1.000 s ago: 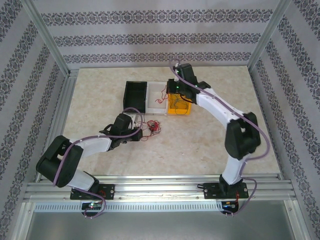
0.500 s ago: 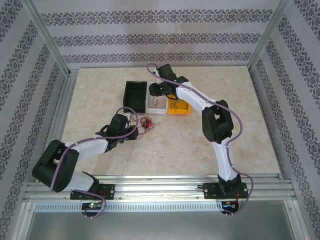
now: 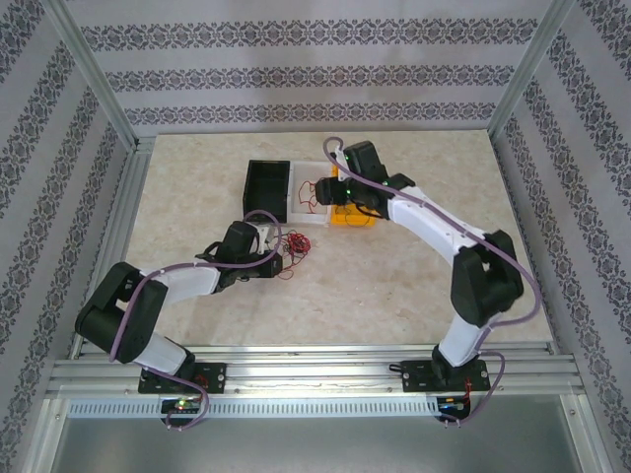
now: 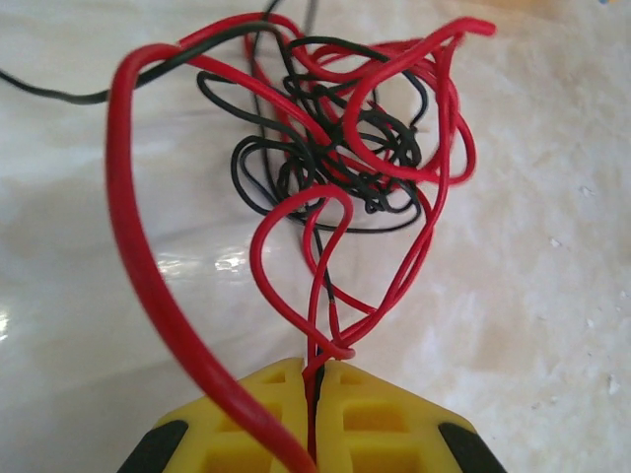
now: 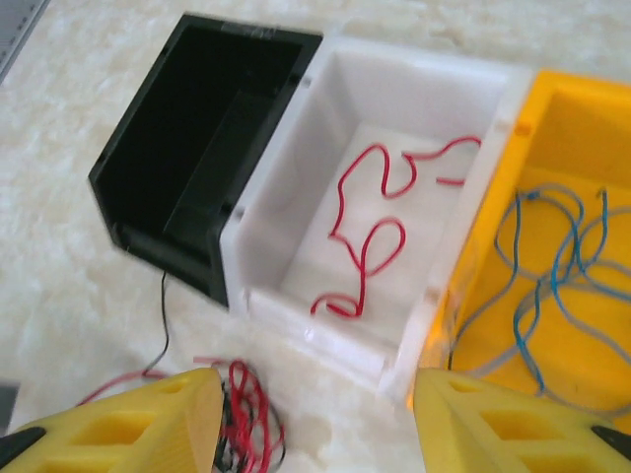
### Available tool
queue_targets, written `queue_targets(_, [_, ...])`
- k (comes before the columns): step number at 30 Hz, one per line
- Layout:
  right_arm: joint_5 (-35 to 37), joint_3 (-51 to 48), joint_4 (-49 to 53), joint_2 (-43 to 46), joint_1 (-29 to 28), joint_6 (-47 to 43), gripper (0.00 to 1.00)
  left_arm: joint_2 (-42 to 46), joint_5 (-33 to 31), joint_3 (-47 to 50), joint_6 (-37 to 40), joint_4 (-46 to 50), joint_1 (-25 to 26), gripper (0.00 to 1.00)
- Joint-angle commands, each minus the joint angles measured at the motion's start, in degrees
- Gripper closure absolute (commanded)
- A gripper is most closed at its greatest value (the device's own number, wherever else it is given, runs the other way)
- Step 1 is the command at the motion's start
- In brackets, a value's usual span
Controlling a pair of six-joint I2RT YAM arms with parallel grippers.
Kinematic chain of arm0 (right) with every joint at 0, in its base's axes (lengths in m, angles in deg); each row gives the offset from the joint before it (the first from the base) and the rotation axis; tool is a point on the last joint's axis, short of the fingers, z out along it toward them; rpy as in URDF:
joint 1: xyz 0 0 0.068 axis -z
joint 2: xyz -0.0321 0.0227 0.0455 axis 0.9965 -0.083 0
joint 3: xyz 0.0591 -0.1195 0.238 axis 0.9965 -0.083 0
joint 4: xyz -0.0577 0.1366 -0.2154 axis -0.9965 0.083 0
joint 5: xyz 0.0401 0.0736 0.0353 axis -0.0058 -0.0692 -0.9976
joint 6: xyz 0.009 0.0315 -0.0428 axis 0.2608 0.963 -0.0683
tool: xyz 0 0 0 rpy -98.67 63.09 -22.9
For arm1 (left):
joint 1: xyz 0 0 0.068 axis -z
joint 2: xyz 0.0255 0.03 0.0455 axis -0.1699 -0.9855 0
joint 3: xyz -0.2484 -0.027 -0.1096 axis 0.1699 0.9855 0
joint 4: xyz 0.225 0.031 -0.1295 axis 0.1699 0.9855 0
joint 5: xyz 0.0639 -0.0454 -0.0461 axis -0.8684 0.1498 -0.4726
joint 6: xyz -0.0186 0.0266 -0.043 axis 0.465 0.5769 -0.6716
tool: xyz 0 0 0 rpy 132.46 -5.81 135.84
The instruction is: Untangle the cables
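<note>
Moved: right gripper (image 5: 311, 394) now over white bin (image 5: 414, 54), spread.
left gripper (image 4: 314, 370): pinching a red strand (image 4: 317, 296).
done: red cable (image 5: 367, 241), blue cables (image 5: 552, 246) binned.
remaining: red-black tangle (image 4: 335, 148).

Tangled red and black cables (image 4: 335, 168)

cables (image 4: 335, 168): red and black strands
black bin (image 5: 163, 143): plain black, at 10 o'clock
white bin (image 5: 291, 187): white, holds a red wire (image 5: 370, 244)
yellow bin (image 5: 582, 110): orange-yellow, holds blue-green wires (image 5: 554, 264)
table (image 3: 394, 286): pale beige marbling
walls (image 3: 315, 74): grey-white stripes, dark floral bands
</note>
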Motion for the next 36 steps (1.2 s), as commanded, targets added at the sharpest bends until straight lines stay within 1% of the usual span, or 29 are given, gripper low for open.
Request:
queue_targets(1, [-1.7,-8.5,-1.4,3.9,-1.3,1.7,0.45,-2.3,6.3,-2.5,3.2,1.7,1.6,1.0])
queue_targets(4, [-3.8,-14.6,-2.7,6.3,-2.7,2.7,0.46,-4.3,8.8,-4.2,4.5,2.7,3.5,1.0])
queue_targets(7, [-4.2,-17.9,-3.8,6.7,-3.8,4.0,0.46,-5.2,12.2,-4.4,4.0,1.4,3.8,1.0])
queue_targets(8, [-4.2,-18.5,-4.1,6.5,-4.1,4.2,0.46,-5.2,12.2,-4.4,4.0,1.5,3.8,1.0])
queue_targets(11, [-4.3,-18.8,-4.9,5.3,-4.8,4.6,0.46,-4.4,8.5,-4.3,4.2,2.9,3.8,1.0])
queue_targets(14, [-5.4,-17.3,-5.1,3.1,-5.3,4.7,0.47,-3.5,1.3,-4.2,4.1,5.6,3.8,1.0])
queue_targets(15, [-5.9,-16.7,-5.0,2.3,-5.6,4.7,0.47,-3.5,-0.7,-4.2,4.1,6.3,3.8,0.88])
queue_targets(18, [-6.9,-15.6,-4.6,0.7,-6.5,4.1,0.47,-3.7,-3.4,-4.4,3.6,7.5,3.8,0.6])
queue_targets(19, [-6.9,-15.4,-4.6,0.5,-7.0,3.9,0.47,-3.6,-3.7,-4.4,3.3,7.5,3.8,0.57])
queue_targets(23, [-6.9,-14.7,-4.7,-1.1,-8.1,4.2,0.47,-1.9,-4.3,-3.4,1.9,5.0,3.6,0.53])
queue_targets(26, [-6.5,-14.2,-4.8,-3.5,-8.6,4.6,0.46,1.2,-3.5,-1.6,0.5,1.5,2.6,0.52])
queue_targets(29, [-4.3,-13.8,-4.5,-6.0,-8.7,5.7,0.46,4.7,-1.9,0.9,-1.7,-2.5,0.8,0.5])
queue_targets(30, [-3.3,-13.7,-4.1,-6.8,-8.7,6.1,0.46,5.6,-1.5,1.4,-2.1,-3.0,0.3,0.48])
queue_targets(34, [-2.8,-14.3,-4.2,-8.1,-8.4,7.2,0.46,6.6,-0.1,0.1,0.0,1.6,0.0,0.46])
queue_targets(36, [-3.3,-14.6,-4.6,-8.2,-8.4,7.5,0.46,5.9,1.0,-1.0,1.2,4.8,0.1,0.49])
